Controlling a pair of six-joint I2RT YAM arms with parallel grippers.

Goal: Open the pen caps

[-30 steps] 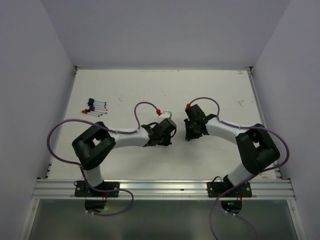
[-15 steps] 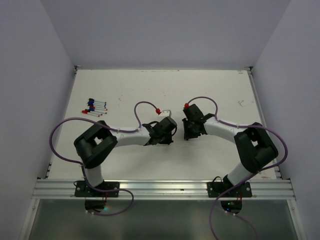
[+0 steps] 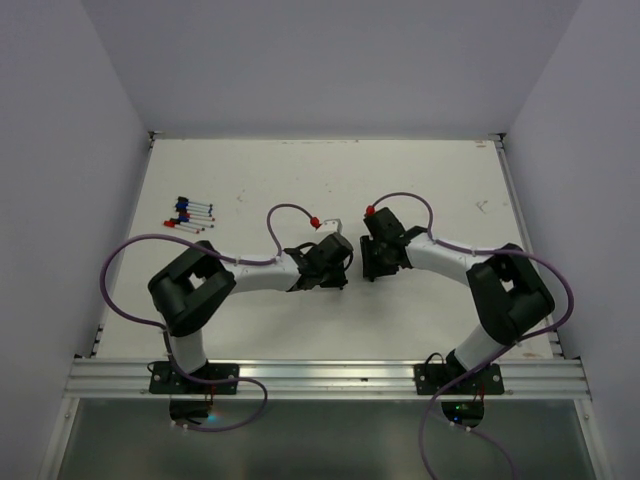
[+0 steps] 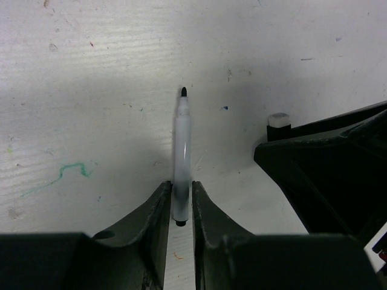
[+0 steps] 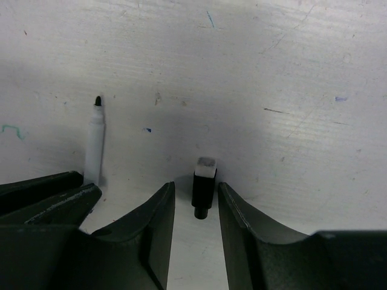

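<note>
Right wrist, R pincer (image 5: pixel 196 188) ajar, blk cap (image 5: pixel 203 184) btwn

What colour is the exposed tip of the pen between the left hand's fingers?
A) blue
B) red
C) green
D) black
D: in the left wrist view the pen has a bare black tip, while a black cap lies apart at the right hand.

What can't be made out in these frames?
Left wrist view: whether the claw fingers grip the uncapped pen or only flank it.
Top view: the left arm and right arm hide that pen and the black cap; the group of pens is too small to count caps.
</note>
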